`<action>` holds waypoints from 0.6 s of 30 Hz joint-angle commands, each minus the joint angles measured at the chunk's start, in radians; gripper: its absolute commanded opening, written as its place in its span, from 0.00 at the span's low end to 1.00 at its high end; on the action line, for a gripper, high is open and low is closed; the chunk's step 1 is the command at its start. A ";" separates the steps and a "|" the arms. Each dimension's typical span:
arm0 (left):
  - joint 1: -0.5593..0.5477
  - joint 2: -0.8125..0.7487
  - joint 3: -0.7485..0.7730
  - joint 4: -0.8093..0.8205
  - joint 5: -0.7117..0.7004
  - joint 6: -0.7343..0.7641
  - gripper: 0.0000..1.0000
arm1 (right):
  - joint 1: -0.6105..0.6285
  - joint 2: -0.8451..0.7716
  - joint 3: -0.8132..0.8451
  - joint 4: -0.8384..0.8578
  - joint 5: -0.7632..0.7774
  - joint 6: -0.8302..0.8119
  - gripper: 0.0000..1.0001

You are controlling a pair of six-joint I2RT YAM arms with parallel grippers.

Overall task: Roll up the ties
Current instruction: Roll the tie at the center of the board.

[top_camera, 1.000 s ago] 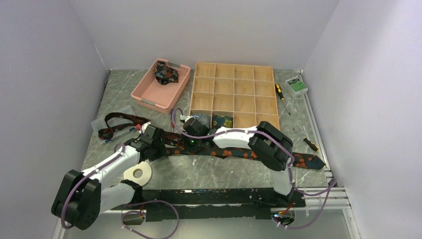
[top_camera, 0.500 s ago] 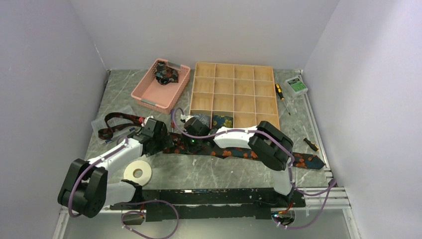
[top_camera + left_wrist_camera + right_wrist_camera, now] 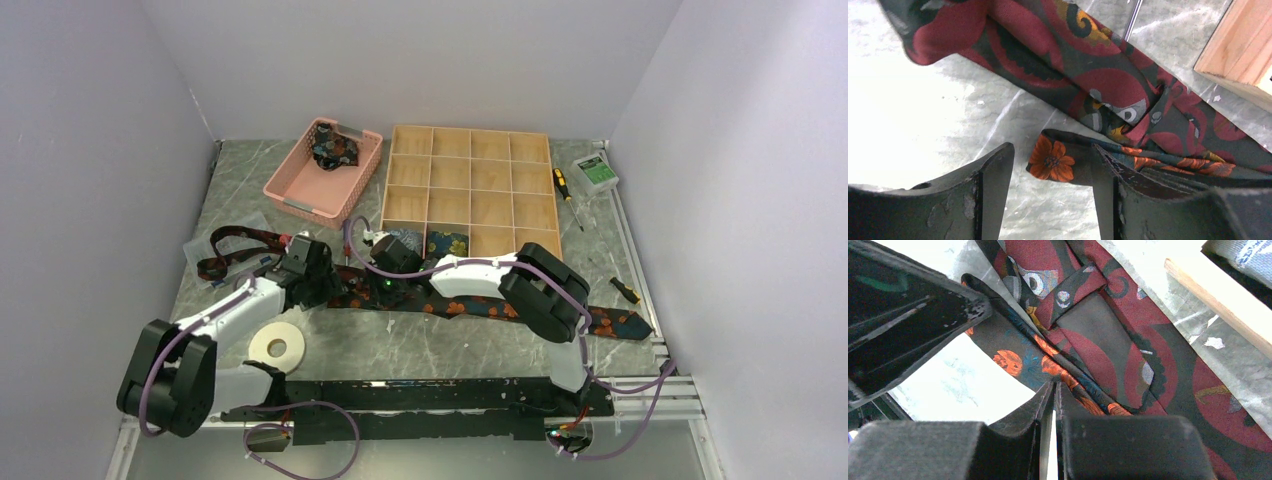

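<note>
The orange-flowered tie [image 3: 612, 323] is stretched flat and unrolled across the middle of the top view, its left end bracketed by the parted left gripper [image 3: 1050, 157] and pinched by the closed right gripper [image 3: 1054, 389], so this roll is judged barely begun, with the maroon tie [image 3: 232, 238] likewise unrolled at centre left.

Grey marbled tabletop [image 3: 440, 350]: pink basket [image 3: 300, 195] and wooden divided tray [image 3: 468, 158] along the far edge — screwdriver [image 3: 562, 185] and small box [image 3: 595, 172] by the far right corner. A navy tie [image 3: 615, 323] stretches to the right edge; a maroon tie [image 3: 235, 238] lies left — a tape ring [image 3: 258, 345] toward the near left corner.
</note>
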 commanded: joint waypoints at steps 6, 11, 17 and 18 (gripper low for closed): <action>0.031 -0.108 -0.040 -0.045 0.029 0.022 0.60 | -0.002 0.021 -0.034 -0.027 0.004 -0.011 0.11; 0.037 -0.068 -0.030 -0.038 0.044 0.031 0.56 | -0.002 0.016 -0.036 -0.027 0.004 -0.011 0.11; 0.048 0.009 -0.007 -0.016 0.085 0.054 0.49 | -0.001 0.014 -0.039 -0.025 0.003 -0.012 0.11; 0.047 0.019 -0.004 -0.014 0.089 0.057 0.48 | -0.001 0.015 -0.039 -0.025 0.001 -0.012 0.11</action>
